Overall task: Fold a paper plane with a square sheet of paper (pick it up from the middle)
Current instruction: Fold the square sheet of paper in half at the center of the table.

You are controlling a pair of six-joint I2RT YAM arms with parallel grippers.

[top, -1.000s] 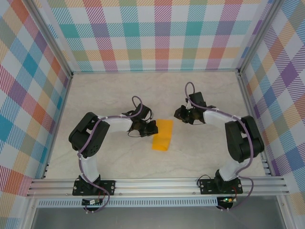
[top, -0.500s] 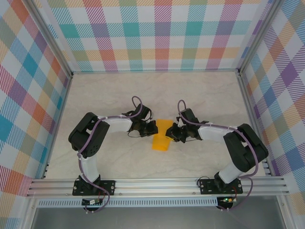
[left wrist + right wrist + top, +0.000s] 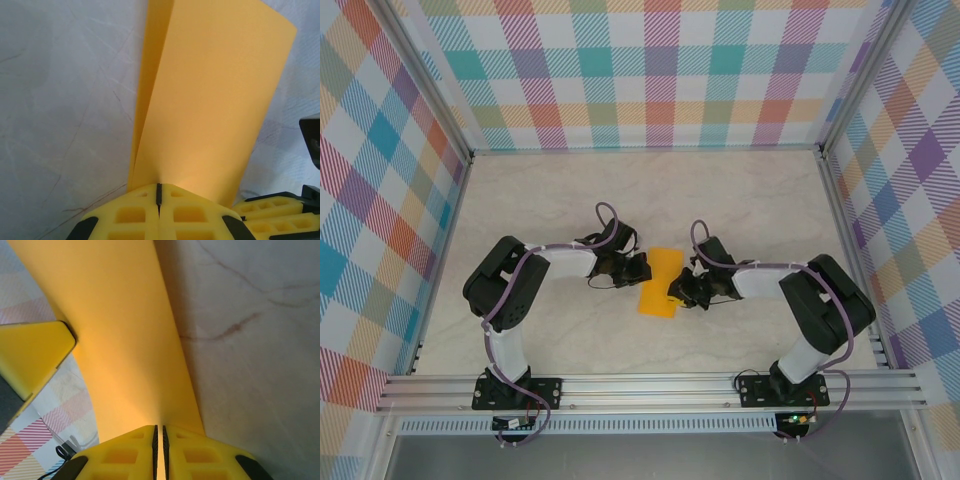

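Right gripper [image 3: 677,293] is arriving from the far right and pinching the right edge of the square sheet of paper [image 3: 662,280], while left gripper [image 3: 640,268] is clamping its left edge. The sheet is lying doubled over once at mid table [image 3: 550,200]; nose and wing folds are remaining.

one square sheet of paper [image 3: 656,288], two arms [image 3: 560,262] [image 3: 765,281]

The left arm [image 3: 505,300] and the right arm [image 3: 825,305] are each built of bulky black joint housings linked by white tubular segments, and each stands on a black base plate [image 3: 517,390]. A thin purple cable [image 3: 608,215] loops along each arm. The fingers [image 3: 142,197] are bright yellow moulded blocks with rectangular recessed pockets and black corner inserts.
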